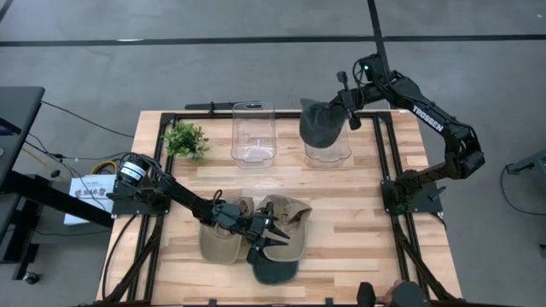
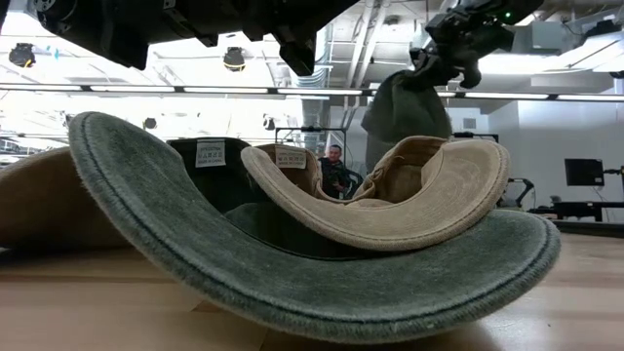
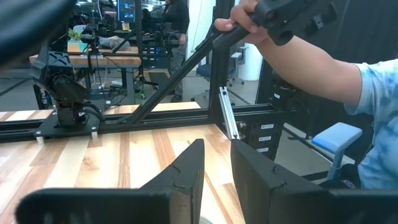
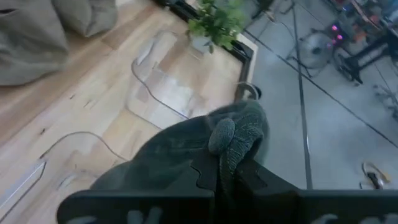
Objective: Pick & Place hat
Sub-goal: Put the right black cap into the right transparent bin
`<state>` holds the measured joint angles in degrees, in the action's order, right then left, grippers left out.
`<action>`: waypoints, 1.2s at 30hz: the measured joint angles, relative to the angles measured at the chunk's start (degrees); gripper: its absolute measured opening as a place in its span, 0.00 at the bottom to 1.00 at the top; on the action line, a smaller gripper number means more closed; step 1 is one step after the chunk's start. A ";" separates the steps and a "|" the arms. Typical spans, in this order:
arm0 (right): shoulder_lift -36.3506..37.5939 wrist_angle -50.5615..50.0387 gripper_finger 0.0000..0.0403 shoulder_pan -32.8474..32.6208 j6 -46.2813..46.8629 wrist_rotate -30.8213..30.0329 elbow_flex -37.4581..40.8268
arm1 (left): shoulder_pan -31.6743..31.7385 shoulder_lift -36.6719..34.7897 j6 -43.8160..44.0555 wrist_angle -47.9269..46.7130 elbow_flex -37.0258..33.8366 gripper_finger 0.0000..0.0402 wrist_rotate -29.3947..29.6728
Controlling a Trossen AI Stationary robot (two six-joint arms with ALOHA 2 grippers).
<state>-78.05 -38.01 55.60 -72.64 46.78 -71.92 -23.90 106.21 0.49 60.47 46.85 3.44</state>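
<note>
Left arm stretched low across the desk's near side, left claw (image 1: 271, 234) held level, fingers (image 3: 186, 177) parted a little, nothing between them. Right arm bent and raised over the far edge, right claw (image 1: 350, 109) clamped shut.

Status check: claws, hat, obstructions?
Right claw shut on green hat, above clear bin. Left claw open over hat pile. Nothing blocking.
</note>
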 joint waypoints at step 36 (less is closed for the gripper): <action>-0.04 0.27 0.01 5.79 3.82 -12.43 0.00 | 0.00 0.00 0.00 0.01 0.00 0.19 0.00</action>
<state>-78.08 -37.74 61.39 -68.82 34.35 -71.92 -23.90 106.21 0.49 60.48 46.85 3.44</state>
